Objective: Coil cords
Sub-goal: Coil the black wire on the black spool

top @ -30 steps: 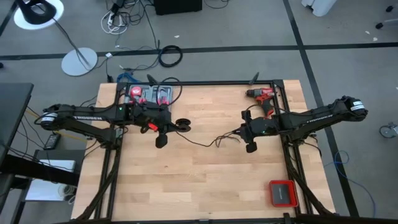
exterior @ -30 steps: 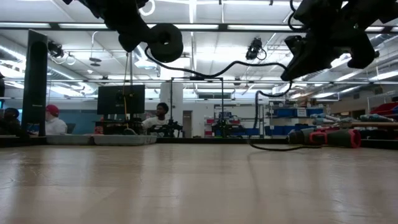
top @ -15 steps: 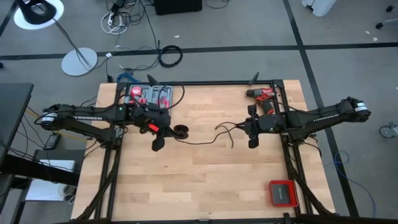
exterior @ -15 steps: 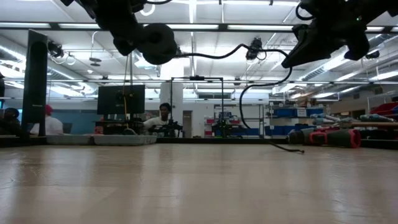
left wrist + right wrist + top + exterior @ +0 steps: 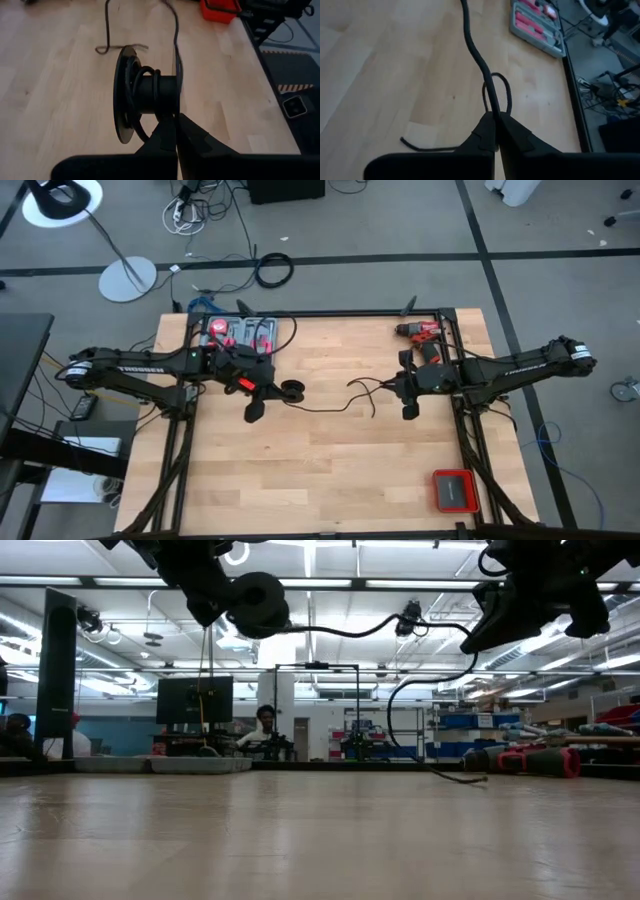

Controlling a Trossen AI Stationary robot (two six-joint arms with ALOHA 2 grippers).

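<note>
The thin black cord (image 5: 330, 406) runs from a small black spool (image 5: 291, 390), where a few turns lie on the core (image 5: 150, 90), across to my right gripper (image 5: 398, 388). My left gripper (image 5: 274, 391) is shut on the spool above the table's left middle. My right gripper is shut on the cord above the right middle. In the low view the cord (image 5: 360, 632) spans the two grippers in the air. Past my right gripper it hangs in a curve, and its free end (image 5: 462, 779) lies on the table. My left gripper pinches the rim of one spool flange (image 5: 178, 107) between its two shut fingers. The spool is lifted clear of the table with its axle about level. My right gripper pinches the cord (image 5: 491, 111) between its two fingertips, fingers lying roughly along it. The cord is clear of the table there; beside the fingers it forms a small loop (image 5: 499, 90), and its tail (image 5: 422, 147) lies on the wood.
A red drill (image 5: 425, 337) lies at the far right edge. A grey case of red tools (image 5: 238, 332) sits at the far left. A red box (image 5: 455, 490) sits near the front right corner. A thicker black cable ring (image 5: 273, 270) lies on the floor beyond the table.
My right gripper has moved a little toward the table's far and right edges with the cord. The slack that lay looped on the table has been lifted, leaving only a short tail on the wood. The spool in my left gripper has shifted slightly toward the near edge.
</note>
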